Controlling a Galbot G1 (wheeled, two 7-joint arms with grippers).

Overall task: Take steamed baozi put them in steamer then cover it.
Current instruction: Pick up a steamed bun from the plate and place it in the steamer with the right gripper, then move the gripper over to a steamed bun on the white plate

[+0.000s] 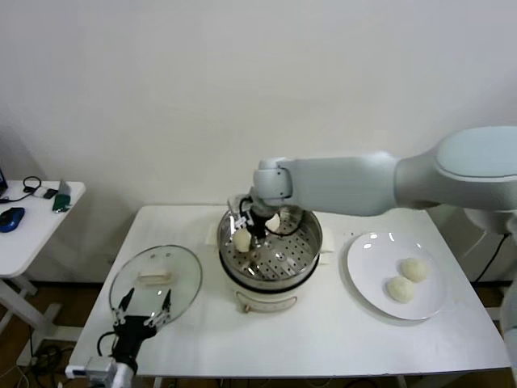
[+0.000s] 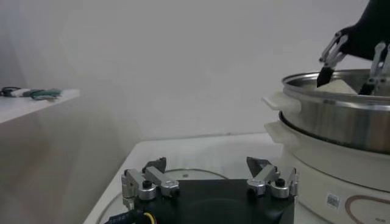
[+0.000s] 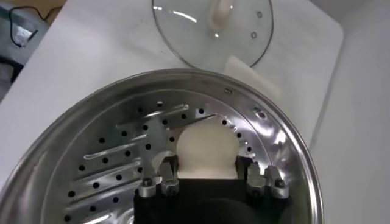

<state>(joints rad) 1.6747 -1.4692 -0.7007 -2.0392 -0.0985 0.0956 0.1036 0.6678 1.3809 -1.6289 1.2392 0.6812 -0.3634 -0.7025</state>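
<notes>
Over the steel steamer (image 1: pixel 271 257) at the centre of the white desk (image 1: pixel 323 339), the right gripper (image 1: pixel 250 234) reaches inside the pot with a cream-white baozi (image 1: pixel 241 240) between its fingers, low over the perforated tray by the left wall; whether the bun has been let go cannot be told, though the fingers flank it closely in the right wrist view. A second bun (image 1: pixel 273 222) sits at the far side of the pot. Two more baozi (image 1: pixel 406 280) wait on the white plate (image 1: pixel 363 279) to the right. The left gripper (image 1: pixel 145 311) hangs wide open and empty over the glass lid (image 1: pixel 155 279) on the desk. Placing is the step in hand; next, likely, a clean release and lift toward the plate.
</notes>
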